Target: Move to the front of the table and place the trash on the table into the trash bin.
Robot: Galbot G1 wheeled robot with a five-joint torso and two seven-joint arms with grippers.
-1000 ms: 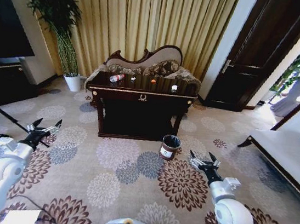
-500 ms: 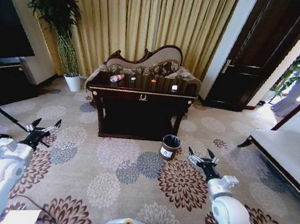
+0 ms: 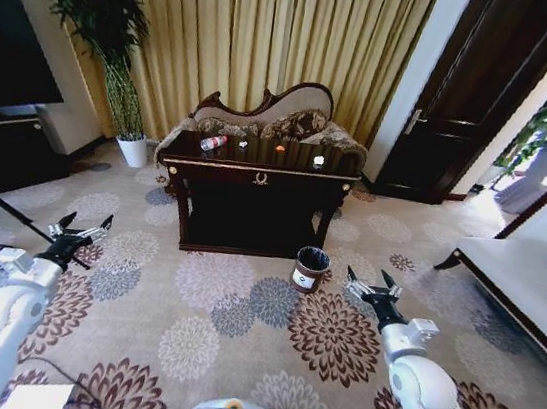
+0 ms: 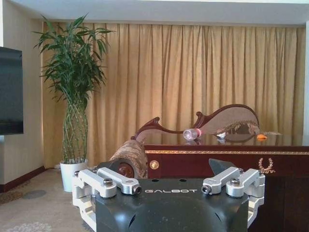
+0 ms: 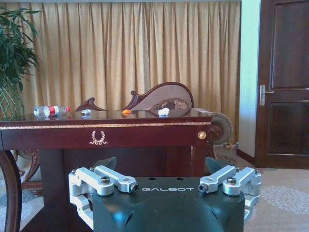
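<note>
Trash on the table (image 3: 258, 165): a clear plastic bottle (image 3: 213, 142) with a red cap lies on its side near the table's left end, as the head view shows. A small white scrap (image 3: 242, 144) lies just beside the bottle. An orange piece (image 3: 280, 148) rests near the middle of the top. A second white scrap (image 3: 318, 160) sits toward the right end. All four items lie apart from one another on the dark glossy surface.

The table stands against a carved sofa (image 3: 285, 115), with gold curtains (image 3: 276, 33) behind it. A gold handle marks the front drawer. The trash bin (image 3: 309, 268) stands on the patterned carpet (image 3: 228, 320), just in front of the table's right front leg. Its black inside faces up.

The left gripper (image 3: 80, 234) is held a little above table height, well to the left of the table, with its fingers spread and holding nothing. The right gripper (image 3: 372, 281) is held above the carpet, near the bin and on its right side, with fingers likewise spread and empty. Both grippers are well short of the table.

In the left wrist view, the bottle (image 4: 191, 134) and the orange piece (image 4: 261, 137) show on the table top beyond the gripper body. A potted plant (image 4: 73, 96) stands beside the curtains. In the right wrist view, the bottle (image 5: 49, 110), orange piece (image 5: 126, 111) and white scrap (image 5: 163, 112) line the table top, and a dark door (image 5: 284, 82) stands beyond the table's end.
</note>
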